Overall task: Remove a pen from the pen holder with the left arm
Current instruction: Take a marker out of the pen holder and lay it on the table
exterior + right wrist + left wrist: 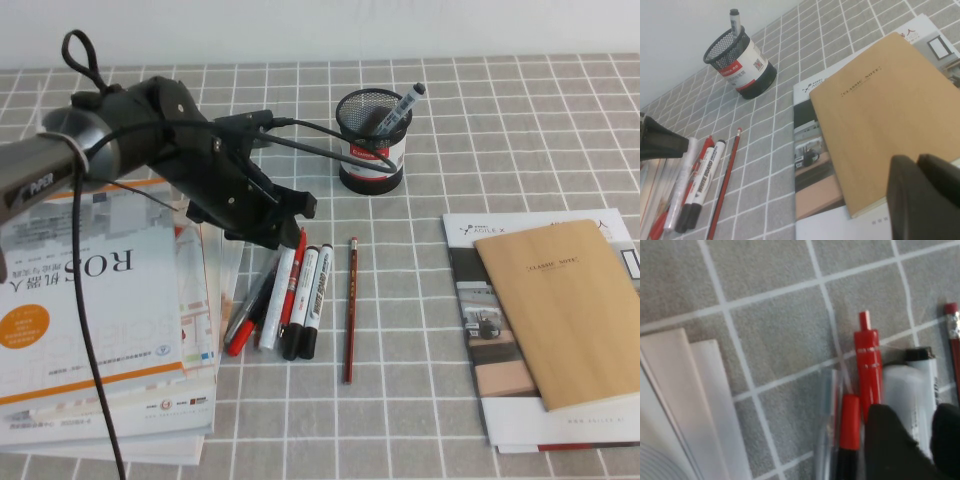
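The black mesh pen holder (371, 140) stands at the back of the table with one marker (400, 108) leaning in it. Several pens and markers lie side by side on the tiles, beside a red pencil (351, 310). My left gripper (283, 215) hovers low over the far ends of that row. In the left wrist view the left gripper (915, 415) has its fingers apart over a white marker (905, 385), next to a red pen (867, 360). My right gripper (917, 167) is shut above a tan notebook (875, 115), away from the holder (740, 65).
A stack of books (100, 320) lies at the left under my left arm. The tan notebook (560, 310) rests on a brochure (470, 300) at the right. A black cable (90, 330) hangs across the books.
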Controlling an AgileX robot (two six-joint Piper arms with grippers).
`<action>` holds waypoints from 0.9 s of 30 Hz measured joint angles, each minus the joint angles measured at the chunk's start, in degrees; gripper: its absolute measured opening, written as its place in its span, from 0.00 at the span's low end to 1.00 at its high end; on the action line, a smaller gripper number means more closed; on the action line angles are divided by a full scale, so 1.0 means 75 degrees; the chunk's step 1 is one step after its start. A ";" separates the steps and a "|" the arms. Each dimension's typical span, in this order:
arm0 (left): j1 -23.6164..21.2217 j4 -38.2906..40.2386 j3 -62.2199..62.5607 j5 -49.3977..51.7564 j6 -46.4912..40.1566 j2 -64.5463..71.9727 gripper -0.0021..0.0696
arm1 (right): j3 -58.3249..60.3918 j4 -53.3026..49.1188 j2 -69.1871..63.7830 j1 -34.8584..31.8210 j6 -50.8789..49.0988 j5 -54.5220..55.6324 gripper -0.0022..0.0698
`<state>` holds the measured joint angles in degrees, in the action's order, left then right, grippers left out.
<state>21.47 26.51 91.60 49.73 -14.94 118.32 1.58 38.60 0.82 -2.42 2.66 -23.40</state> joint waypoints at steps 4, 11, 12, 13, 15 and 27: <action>0.0000 -0.0033 0.0028 -0.0139 0.0029 0.0033 0.50 | 0.0000 0.0000 0.0000 0.0000 0.0000 0.0000 0.01; 0.0000 -0.0584 0.1037 0.0873 0.0385 0.0050 0.56 | 0.0000 0.0000 0.0000 0.0000 0.0000 0.0000 0.01; 0.0000 -0.0692 0.1329 0.1126 0.0471 0.0050 0.52 | 0.0000 0.0000 0.0000 0.0000 0.0000 0.0000 0.01; 0.0000 -0.0813 0.1617 0.1432 0.0534 0.0033 0.46 | 0.0000 0.0000 0.0000 0.0000 0.0000 0.0000 0.01; 0.0000 -0.0965 0.2075 0.1934 0.0586 -0.0096 0.27 | 0.0000 0.0000 0.0000 0.0000 0.0000 0.0000 0.01; 0.0625 -0.1570 0.0351 0.1825 0.0124 -0.3998 0.03 | 0.0000 0.0000 0.0000 0.0000 0.0000 0.0000 0.01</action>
<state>26.15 14.74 94.23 63.42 -14.01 88.33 1.58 38.60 0.82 -2.42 2.66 -23.40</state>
